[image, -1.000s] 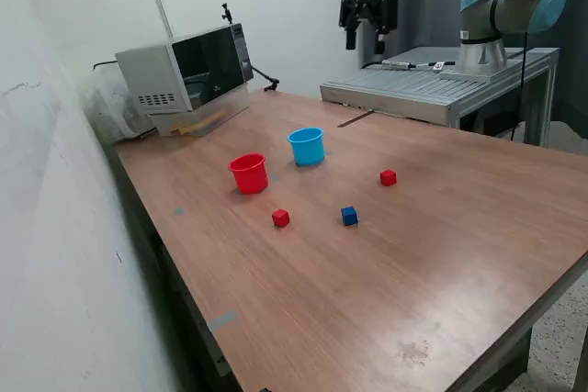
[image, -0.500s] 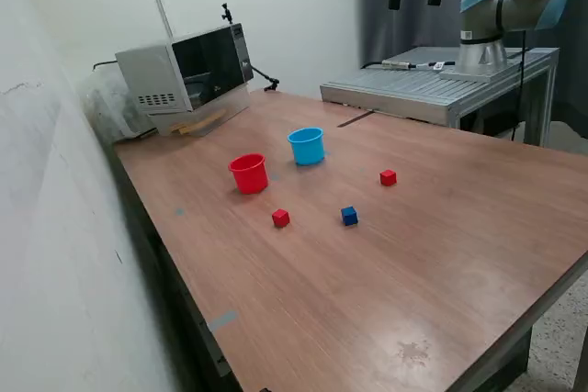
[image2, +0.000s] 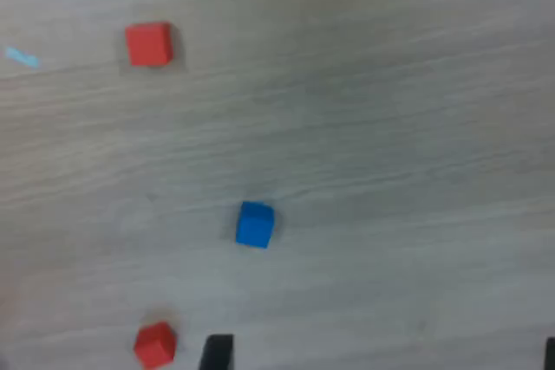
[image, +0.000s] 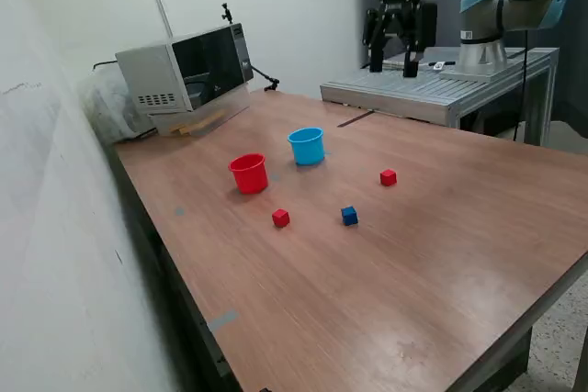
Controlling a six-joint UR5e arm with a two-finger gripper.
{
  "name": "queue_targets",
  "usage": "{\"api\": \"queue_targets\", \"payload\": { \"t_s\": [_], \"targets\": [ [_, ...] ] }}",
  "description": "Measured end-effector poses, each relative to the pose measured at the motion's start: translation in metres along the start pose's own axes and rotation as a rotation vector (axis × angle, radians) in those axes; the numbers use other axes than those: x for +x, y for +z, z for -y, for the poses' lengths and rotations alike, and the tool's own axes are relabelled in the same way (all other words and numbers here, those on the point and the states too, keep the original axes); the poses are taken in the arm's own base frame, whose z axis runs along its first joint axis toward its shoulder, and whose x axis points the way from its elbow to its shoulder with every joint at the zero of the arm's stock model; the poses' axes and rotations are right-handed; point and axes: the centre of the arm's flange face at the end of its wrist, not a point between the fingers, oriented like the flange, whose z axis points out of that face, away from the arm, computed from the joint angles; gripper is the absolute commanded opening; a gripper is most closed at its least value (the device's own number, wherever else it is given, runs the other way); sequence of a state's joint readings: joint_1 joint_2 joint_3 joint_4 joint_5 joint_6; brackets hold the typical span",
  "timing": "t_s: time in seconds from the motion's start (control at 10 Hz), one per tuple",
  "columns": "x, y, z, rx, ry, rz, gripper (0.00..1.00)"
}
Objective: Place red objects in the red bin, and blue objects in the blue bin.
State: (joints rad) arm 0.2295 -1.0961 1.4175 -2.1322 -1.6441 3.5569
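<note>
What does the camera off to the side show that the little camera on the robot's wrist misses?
Only the exterior view shows the small red plastic cup, the light-blue plastic cup, the grey microwave, and the raised two-finger gripper with its fingers apart. Only the wrist view shows dark fingertips at the frame's edge. Both show the wooden table, two small red cubes and one small dark-blue cube.

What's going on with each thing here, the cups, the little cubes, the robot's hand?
Red cup: upright, inside not visible.
Blue cup: upright, inside not visible.
Red cube by the red cup: loose on table.
Other red cube: loose on table.
Blue cube: loose on table.
Gripper: raised, fingers apart, holding nothing.
</note>
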Motion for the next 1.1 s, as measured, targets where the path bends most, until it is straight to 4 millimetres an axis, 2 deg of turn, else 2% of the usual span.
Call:
{"api": "queue_targets", "payload": {
  "t_s": [0.3, 0.6, 0.9, 1.1],
  "targets": [
    [0.005, 0.092, -0.014, 0.044, 0.021, 0.024, 1.00],
    [-0.009, 0.166, -0.037, 0.081, 0.055, 0.052, 1.00],
    [-0.036, 0.207, -0.060, 0.090, 0.100, 0.067, 1.00],
    [-0.046, 0.228, -0.064, 0.100, 0.115, 0.074, 1.00]
  ]
}}
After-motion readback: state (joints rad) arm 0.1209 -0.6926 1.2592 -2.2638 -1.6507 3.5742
